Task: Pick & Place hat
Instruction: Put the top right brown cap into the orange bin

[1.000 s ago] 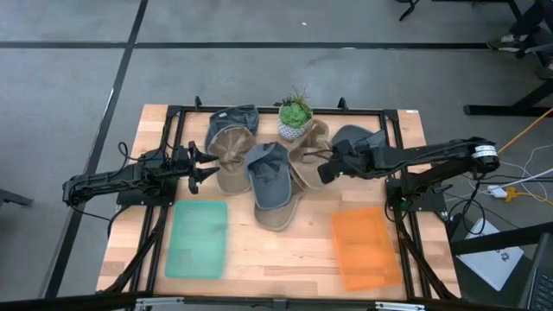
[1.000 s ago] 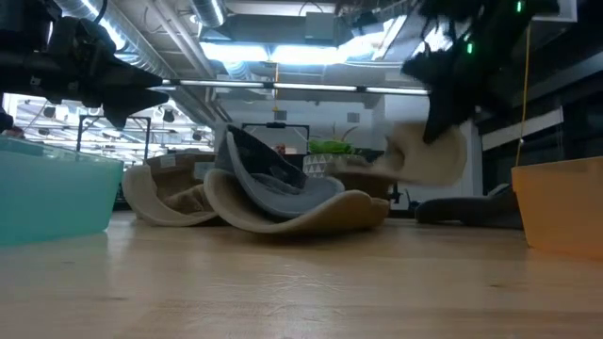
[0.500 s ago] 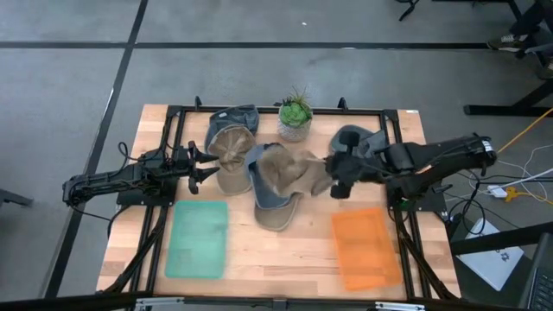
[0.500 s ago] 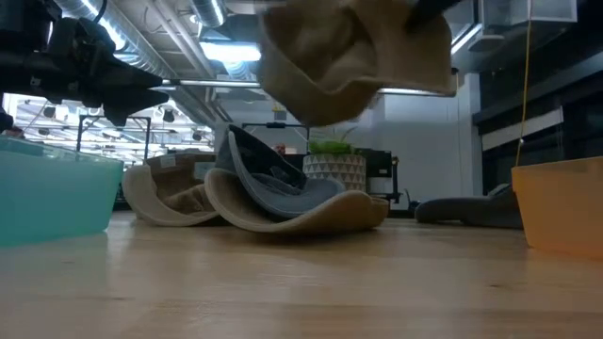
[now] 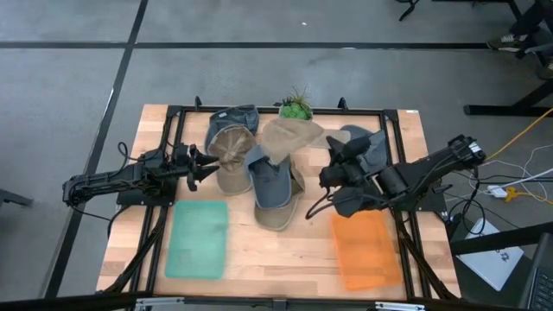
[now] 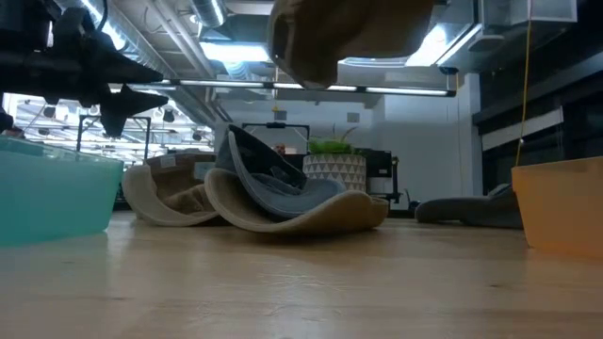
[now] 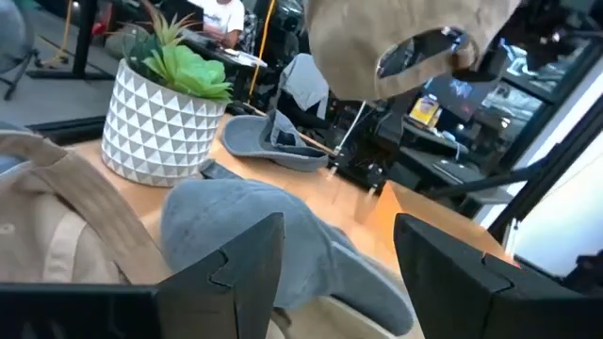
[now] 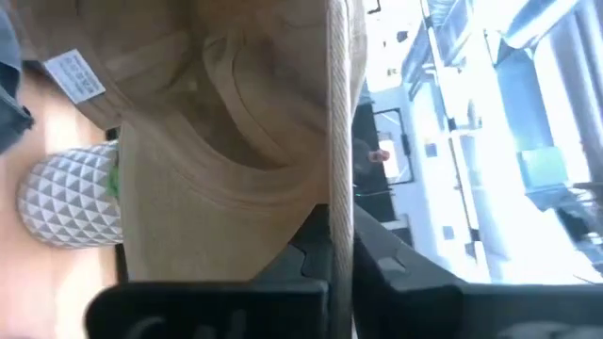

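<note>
Dangling from right gripper (image 5: 330, 168): tan hat (image 5: 285, 138)

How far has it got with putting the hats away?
Nothing looks put away yet: the green bin and orange bin show no hats inside. In hand: the right hand is shut on a tan hat, lifted above the table. Left: the hats piled mid-table and a grey hat behind. The left hand waits open.

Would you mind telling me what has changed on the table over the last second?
The right claw, shut on the tan hat, lifted it from beside the potted plant and swung it high over the table. The left claw and the hat pile stayed put.
</note>
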### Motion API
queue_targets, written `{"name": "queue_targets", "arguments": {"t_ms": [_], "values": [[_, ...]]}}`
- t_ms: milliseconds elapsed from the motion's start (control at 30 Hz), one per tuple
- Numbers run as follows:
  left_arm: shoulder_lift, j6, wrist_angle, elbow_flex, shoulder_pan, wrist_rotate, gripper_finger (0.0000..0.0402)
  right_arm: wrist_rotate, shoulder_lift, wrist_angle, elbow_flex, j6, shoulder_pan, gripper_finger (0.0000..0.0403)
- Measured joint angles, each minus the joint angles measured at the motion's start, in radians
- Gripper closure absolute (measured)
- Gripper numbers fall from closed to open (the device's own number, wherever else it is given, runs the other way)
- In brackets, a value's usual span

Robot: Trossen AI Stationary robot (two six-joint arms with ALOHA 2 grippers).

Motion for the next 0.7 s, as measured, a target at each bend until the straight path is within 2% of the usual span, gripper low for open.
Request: {"name": "queue_targets", "arguments": {"t_ms": [267, 500, 700], "values": [[0.000, -0.056, 0.049, 0.000, 0.000, 0.002, 0.0203, -0.018, 0.014, 0.054, 0.000, -0.014, 0.007, 0.0384], [0.000, -0.085, 0.059, 0.000, -0.004, 0.114, 0.0203, -0.113, 0.014, 0.126, 0.000, -0.001, 0.041, 0.0387], [0.001, -0.030, 0.198, 0.000, -0.022, 0.206, 0.0203, -0.188, 0.014, 0.189, 0.000, -0.003, 0.066, 0.0385]]}}
